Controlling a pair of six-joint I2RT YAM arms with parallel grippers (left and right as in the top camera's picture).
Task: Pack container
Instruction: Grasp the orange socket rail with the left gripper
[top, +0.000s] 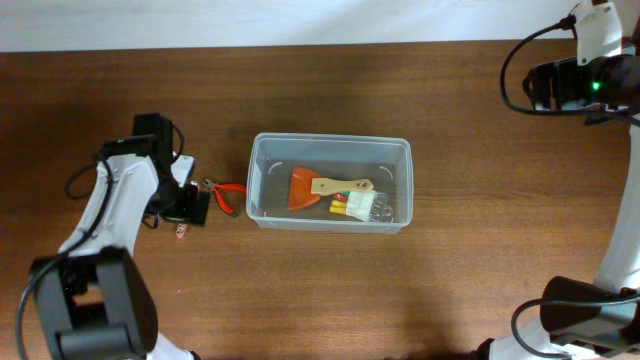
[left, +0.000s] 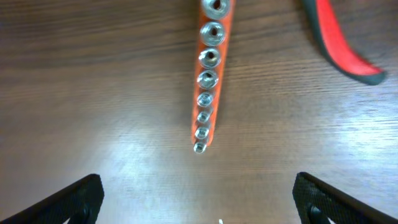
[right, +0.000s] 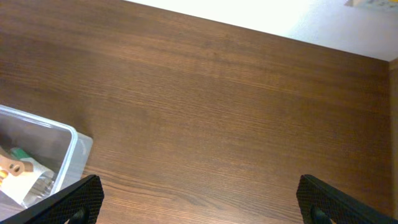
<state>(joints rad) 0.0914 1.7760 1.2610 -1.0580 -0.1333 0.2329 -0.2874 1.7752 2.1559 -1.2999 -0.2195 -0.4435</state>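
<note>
The container (top: 330, 139), a clear rectangular tub, stands mid-table and holds an orange scraper (top: 303, 189) with a wooden handle (top: 342, 185) and a clear packet with yellow and red pieces (top: 362, 207). Its corner shows in the right wrist view (right: 68, 140). My left gripper (left: 199, 205) is open just left of the tub, low over an orange rail of several sockets (left: 208, 74), with nothing between its fingers (left: 74, 199). Red-handled pliers (left: 342, 43) lie beside the rail. My right gripper (right: 200, 205) is open over bare wood at the far right back, holding nothing.
The pliers (top: 228, 195) lie between the left arm (top: 120, 190) and the tub's left wall. The right arm (top: 585, 80) sits at the table's back right corner. Dark wood table (top: 450, 290) runs to a white edge at the back.
</note>
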